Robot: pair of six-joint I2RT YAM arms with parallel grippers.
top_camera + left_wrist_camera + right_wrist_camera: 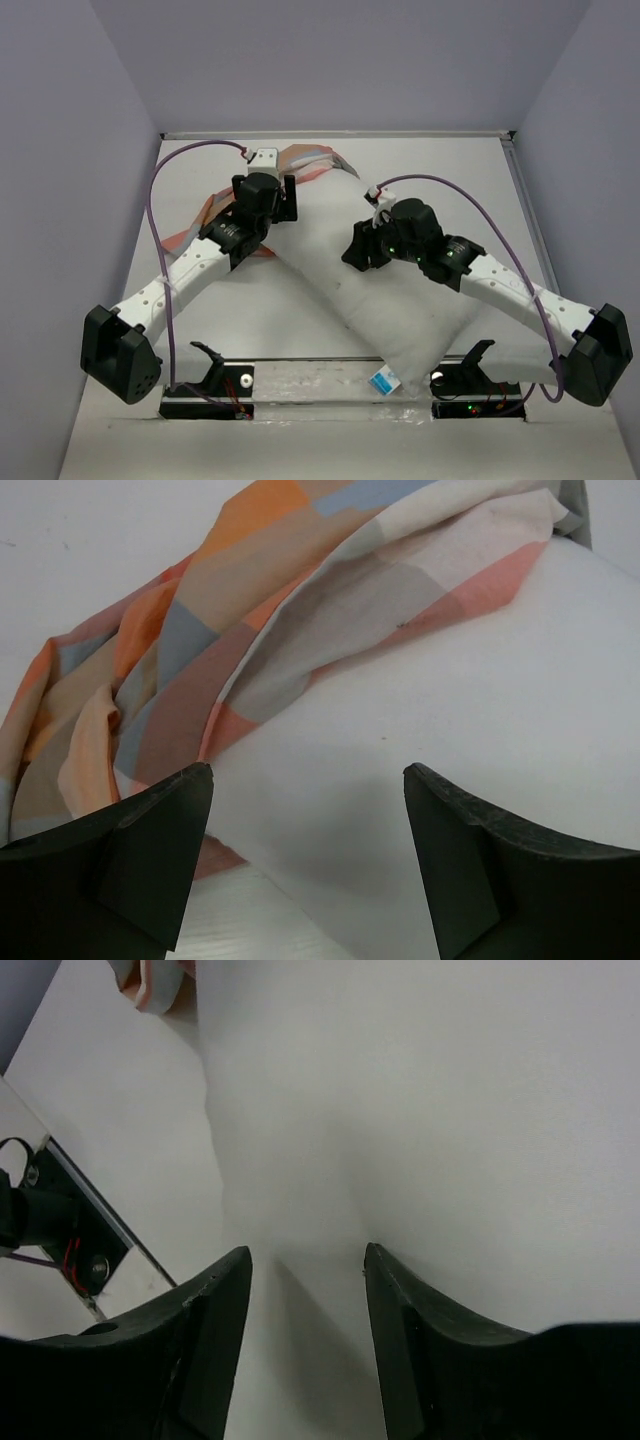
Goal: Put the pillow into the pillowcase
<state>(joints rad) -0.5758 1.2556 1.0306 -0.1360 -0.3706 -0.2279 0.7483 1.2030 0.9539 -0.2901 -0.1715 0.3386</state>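
Note:
The white pillow (370, 300) lies diagonally across the table, its blue-and-white tag (383, 381) at the near corner. The checked pillowcase (305, 160) is bunched at the pillow's far end and runs on under the left arm. In the left wrist view the pillowcase (250, 610) drapes in folds over the pillow (470, 700). My left gripper (266, 190) (305, 775) stands wide open at the pillow's far left edge, holding nothing. My right gripper (352, 258) (307, 1252) is partly open, its tips on the pillow (450, 1110) with a soft crease between them.
A metal rail (300, 385) with two black mounts runs along the near edge, under the pillow's tagged corner. One mount (60, 1230) shows in the right wrist view. Grey walls close in the table on three sides. Purple cables loop above both arms.

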